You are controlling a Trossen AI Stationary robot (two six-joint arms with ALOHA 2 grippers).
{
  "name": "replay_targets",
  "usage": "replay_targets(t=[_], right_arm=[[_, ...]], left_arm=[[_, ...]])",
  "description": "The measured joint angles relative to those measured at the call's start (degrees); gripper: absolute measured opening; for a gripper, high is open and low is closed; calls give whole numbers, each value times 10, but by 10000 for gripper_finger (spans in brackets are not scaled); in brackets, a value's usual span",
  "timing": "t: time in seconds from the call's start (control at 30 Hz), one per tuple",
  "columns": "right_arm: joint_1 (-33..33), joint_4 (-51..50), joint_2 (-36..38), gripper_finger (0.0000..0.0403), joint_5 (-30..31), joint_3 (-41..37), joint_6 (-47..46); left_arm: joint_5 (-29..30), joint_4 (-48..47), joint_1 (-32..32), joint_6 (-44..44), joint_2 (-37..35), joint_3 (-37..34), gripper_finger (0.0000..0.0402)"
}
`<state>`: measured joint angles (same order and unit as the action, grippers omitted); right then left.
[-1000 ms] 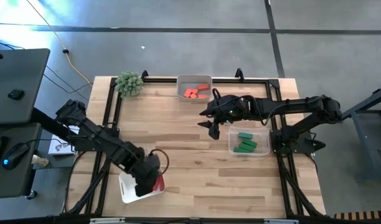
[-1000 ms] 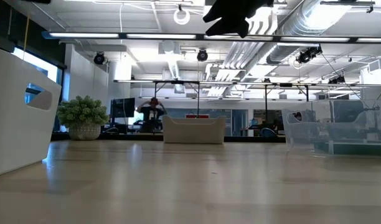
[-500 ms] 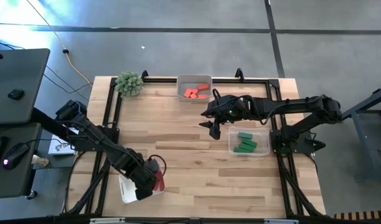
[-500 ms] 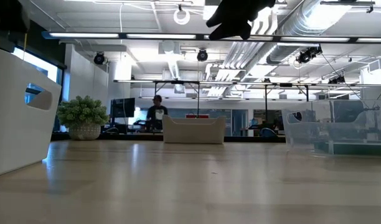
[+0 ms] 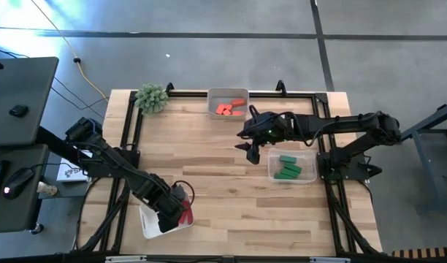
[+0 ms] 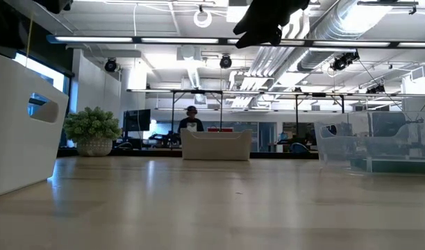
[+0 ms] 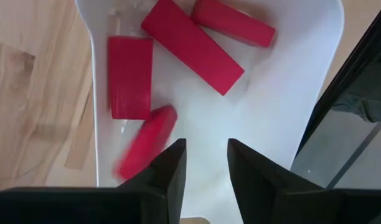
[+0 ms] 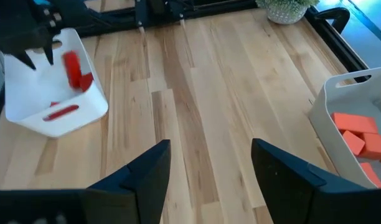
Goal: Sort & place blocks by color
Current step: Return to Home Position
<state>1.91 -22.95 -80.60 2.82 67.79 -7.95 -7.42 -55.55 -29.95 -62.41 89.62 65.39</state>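
left gripper [image 7: 206,144]: fingers parted by a narrow gap, nothing between them | white tray [image 7: 271,106]: fills mid-frame beyond the fingers | red blocks [image 7: 192,46]: four in the tray, three clear of the fingers | blurred red block [image 7: 147,142]: just beside one fingertip | wooden table [image 7: 35,81]: alongside the tray

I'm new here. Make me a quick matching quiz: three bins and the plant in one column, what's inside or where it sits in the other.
Things:
1 white bin
2 gray bin
3 clear bin
4 plant

Matches:
A holds green blocks
B stands at the far left corner
C holds red blocks
D holds orange blocks

Pairs: 1-C, 2-D, 3-A, 4-B
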Motion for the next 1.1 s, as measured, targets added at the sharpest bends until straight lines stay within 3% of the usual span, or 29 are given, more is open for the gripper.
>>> replay_targets(t=[0.4, 0.57, 0.73, 0.87, 1.1], right_arm=[[0, -8, 0, 211, 0, 0, 20], [0, -15, 0, 211, 0, 0, 20], [0, -17, 0, 211, 0, 0, 20], [0, -17, 0, 211, 1, 0, 20], [0, -17, 0, 211, 3, 0, 35]], left_arm=[[-8, -4, -9, -26, 0, 37, 104], [-10, 3, -52, -61, -1, 71, 104], [-6, 74, -116, -125, 0, 73, 104], [0, 104, -153, -183, 29, 73, 104], [-11, 166, -177, -193, 103, 73, 103]])
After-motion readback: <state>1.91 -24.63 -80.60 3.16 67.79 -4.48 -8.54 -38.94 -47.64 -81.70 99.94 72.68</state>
